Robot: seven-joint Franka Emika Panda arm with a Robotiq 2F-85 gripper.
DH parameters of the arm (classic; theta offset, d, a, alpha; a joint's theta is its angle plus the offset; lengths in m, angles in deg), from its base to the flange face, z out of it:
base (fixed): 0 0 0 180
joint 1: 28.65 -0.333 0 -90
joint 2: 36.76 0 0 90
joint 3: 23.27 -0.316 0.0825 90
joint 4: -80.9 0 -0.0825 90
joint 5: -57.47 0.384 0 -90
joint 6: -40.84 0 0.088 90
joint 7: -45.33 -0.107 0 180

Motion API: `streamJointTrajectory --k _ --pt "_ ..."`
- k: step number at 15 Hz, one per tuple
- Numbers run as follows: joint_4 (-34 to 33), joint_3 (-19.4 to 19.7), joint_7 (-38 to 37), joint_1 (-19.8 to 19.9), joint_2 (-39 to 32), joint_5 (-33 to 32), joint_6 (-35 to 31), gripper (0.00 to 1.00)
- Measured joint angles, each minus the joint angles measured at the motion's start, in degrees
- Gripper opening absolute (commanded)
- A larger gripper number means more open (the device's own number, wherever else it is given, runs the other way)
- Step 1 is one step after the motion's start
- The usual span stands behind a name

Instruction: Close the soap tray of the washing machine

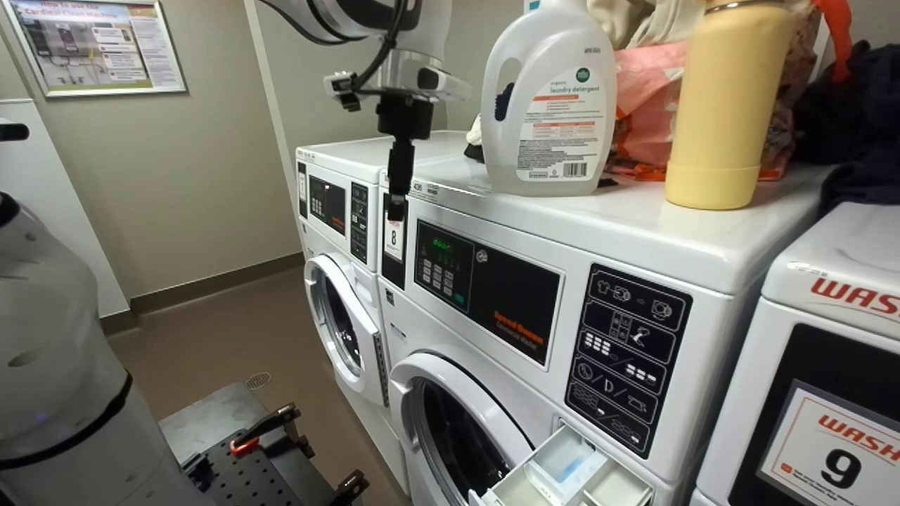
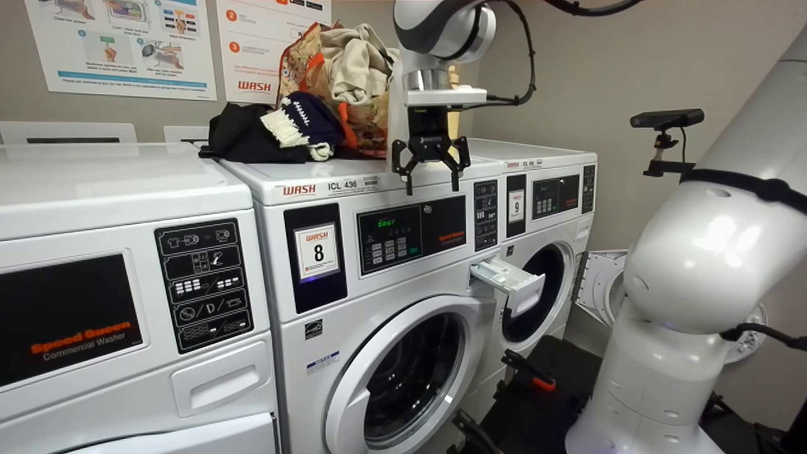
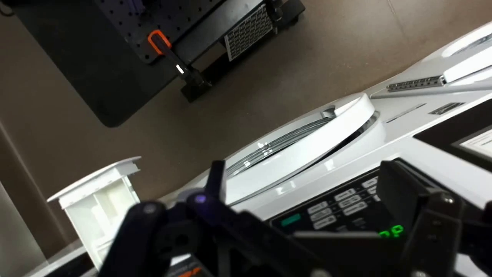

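The washing machine [image 1: 531, 393] is white, with a lit green display and a round door; it also shows in an exterior view [image 2: 391, 280] and the wrist view [image 3: 388, 148]. Its soap tray [image 2: 523, 290] is pulled out from the front, below the black label panel. The tray's compartments show in an exterior view [image 1: 562, 464], cut by the lower edge, and in the wrist view [image 3: 103, 211] at lower left. My gripper [image 2: 432, 187] is open and empty, pointing down before the display, above and to one side of the tray; it also shows in the wrist view [image 3: 303, 173].
The round door [image 2: 353, 384] stands slightly ajar beneath the tray. A detergent jug [image 1: 548, 105], a yellow bottle [image 1: 717, 105] and a bag of clothes [image 2: 362, 69] stand on top. Neighbouring machines [image 1: 865, 239] flank it. A dark mounting table [image 2: 548, 403] with clamps stands before it.
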Motion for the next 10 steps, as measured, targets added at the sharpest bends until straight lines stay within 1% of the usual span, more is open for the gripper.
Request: streamJointTrajectory --k 5,10 --pt "8.62 4.94 -3.82 5.88 0.30 0.39 -9.28 1.00" --pt "16.13 7.69 -11.20 10.87 0.29 0.30 -19.21 1.00"
